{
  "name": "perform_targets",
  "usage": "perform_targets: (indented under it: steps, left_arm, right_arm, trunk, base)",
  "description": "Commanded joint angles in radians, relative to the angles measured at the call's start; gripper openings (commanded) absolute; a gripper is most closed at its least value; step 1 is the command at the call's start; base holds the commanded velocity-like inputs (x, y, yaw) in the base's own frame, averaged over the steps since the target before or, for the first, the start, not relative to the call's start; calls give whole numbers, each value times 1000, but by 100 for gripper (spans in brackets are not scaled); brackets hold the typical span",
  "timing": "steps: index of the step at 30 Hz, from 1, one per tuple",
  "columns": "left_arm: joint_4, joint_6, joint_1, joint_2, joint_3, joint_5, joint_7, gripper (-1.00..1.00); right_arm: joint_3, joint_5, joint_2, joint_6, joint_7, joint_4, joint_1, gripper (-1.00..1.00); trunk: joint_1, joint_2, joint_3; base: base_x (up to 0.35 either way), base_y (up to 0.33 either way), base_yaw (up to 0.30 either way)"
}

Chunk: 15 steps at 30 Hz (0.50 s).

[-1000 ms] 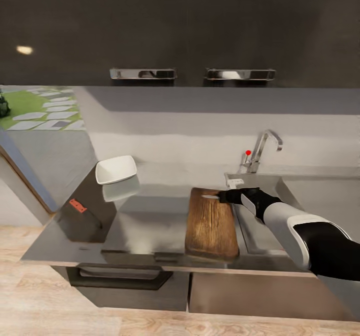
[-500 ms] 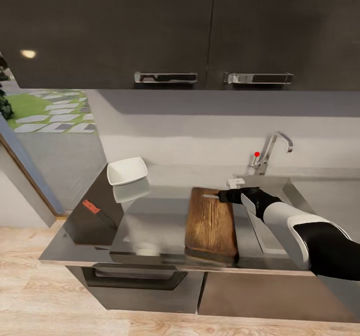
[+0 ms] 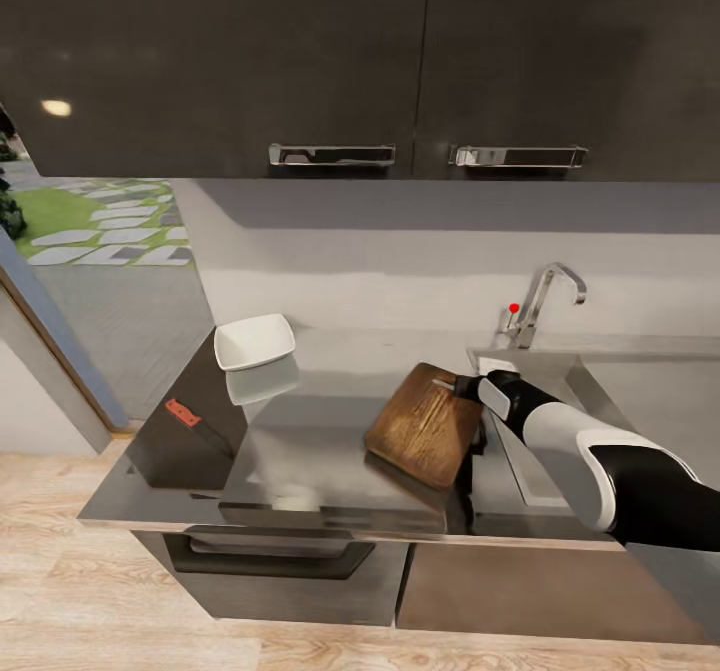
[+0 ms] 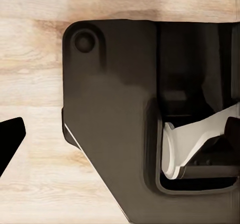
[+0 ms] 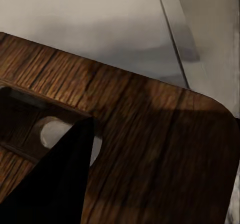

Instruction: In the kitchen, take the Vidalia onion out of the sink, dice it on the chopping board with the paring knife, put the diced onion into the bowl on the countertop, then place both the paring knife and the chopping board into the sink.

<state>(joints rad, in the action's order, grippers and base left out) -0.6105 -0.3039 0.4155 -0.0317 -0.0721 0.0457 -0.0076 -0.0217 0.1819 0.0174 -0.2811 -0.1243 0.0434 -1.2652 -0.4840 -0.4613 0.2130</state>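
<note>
The dark brown chopping board [image 3: 425, 436] is turned at an angle and tilted up off the grey countertop [image 3: 310, 446], its shadow beneath it. My right gripper [image 3: 466, 388] is shut on the board's far corner beside the sink [image 3: 540, 471]. In the right wrist view a black finger [image 5: 60, 184] lies across the board's grain [image 5: 160, 149]. The white bowl [image 3: 255, 341] stands at the back left of the counter. The paring knife [image 3: 188, 417], with its red-orange handle, lies near the counter's left end. The Vidalia onion is out of view. One black fingertip [image 4: 10, 139] of my left gripper hangs over the wooden floor.
The chrome tap [image 3: 545, 303] with a red dot stands behind the sink. Dark wall cabinets with metal handles [image 3: 332, 155] hang above. A drawer handle [image 3: 265, 551] sits under the counter edge. My dark base [image 4: 115, 119] is below the left arm.
The camera shifted earlier. Since half a second ago the board has swung round and lifted off the counter with my right gripper on its far corner.
</note>
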Motion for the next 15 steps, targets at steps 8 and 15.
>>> perform_targets:
  steps: [8,15]
  left_arm:
    - [10,-3,0,-3,-2,5,-2,100]
    - [14,-4,0,-4,-2,5,-2,100]
  right_arm:
    - [-88,17,-2,1,-85,19,0,-100]
    - [-214,21,-3,45,-187,22,0,-100]
  trunk:
    - [-1,-2,2]
    - [-1,-2,2]
  base:
    - [0,0,0]
    - [-5,0,0]
